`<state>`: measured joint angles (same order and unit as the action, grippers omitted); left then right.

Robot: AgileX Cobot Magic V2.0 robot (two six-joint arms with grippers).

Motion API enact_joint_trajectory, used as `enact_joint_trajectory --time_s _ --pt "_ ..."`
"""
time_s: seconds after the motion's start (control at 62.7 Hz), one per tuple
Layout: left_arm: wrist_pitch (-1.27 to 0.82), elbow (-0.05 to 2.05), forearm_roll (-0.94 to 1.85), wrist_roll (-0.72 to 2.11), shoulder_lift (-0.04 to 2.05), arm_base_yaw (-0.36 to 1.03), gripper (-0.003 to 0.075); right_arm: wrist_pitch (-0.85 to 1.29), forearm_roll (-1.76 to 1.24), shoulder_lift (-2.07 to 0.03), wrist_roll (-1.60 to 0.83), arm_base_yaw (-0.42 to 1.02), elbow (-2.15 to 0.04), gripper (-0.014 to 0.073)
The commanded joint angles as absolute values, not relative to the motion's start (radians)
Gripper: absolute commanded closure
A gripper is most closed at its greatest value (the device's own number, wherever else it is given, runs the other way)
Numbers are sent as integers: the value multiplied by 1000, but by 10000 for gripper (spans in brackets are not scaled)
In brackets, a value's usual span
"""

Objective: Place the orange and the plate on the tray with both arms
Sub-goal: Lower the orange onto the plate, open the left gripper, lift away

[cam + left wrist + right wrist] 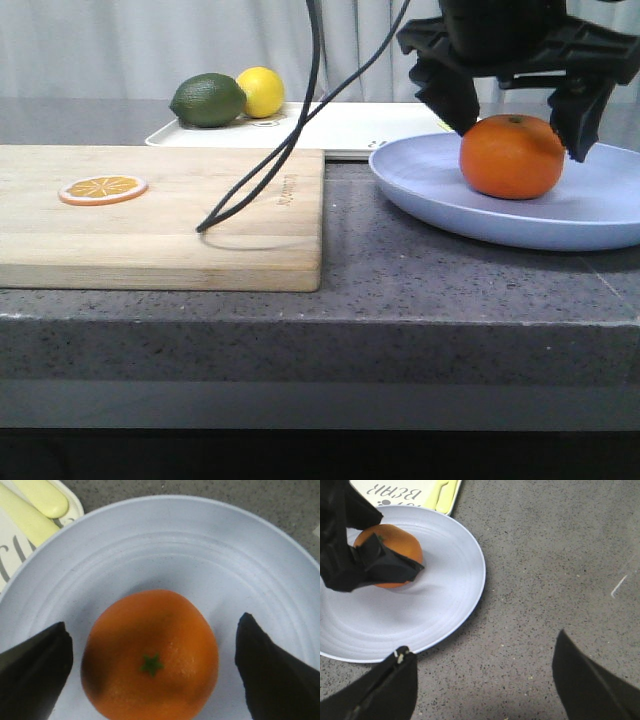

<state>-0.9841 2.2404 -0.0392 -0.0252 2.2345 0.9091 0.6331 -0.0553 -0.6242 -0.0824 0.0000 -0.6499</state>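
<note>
The orange [512, 157] sits on the lavender-blue plate [600, 215] at the right of the counter. My left gripper [520, 135] hangs open over it, one black finger on each side, not touching. From the left wrist the orange [150, 655] lies stem up between the spread fingers of the left gripper [152, 630], on the plate [175, 545]. My right gripper [482, 645] is open over bare counter beside the plate [435, 605], with the orange [400, 542] farther off. The white tray [340, 130] lies behind the plate, touching or just behind its rim.
A wooden cutting board [160, 215] with a thin orange slice [103, 188] fills the left front. An avocado [208, 100] and a lemon [262, 90] rest on the tray's left end. A black cable [270, 170] droops onto the board. The counter edge runs along the front.
</note>
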Motion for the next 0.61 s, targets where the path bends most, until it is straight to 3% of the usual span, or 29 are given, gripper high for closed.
enact_joint_trajectory --time_s 0.0,0.303,0.59 --pt "-979 2304 -38 -28 2122 915 78 554 -44 -629 -94 -5 -684 25" --pt "-1077 2275 -84 -32 1917 902 79 554 -44 -629 -94 -5 -684 25" --pt "-1060 2073 -83 -32 1678 846 79 554 -44 -629 -94 -5 -684 25"
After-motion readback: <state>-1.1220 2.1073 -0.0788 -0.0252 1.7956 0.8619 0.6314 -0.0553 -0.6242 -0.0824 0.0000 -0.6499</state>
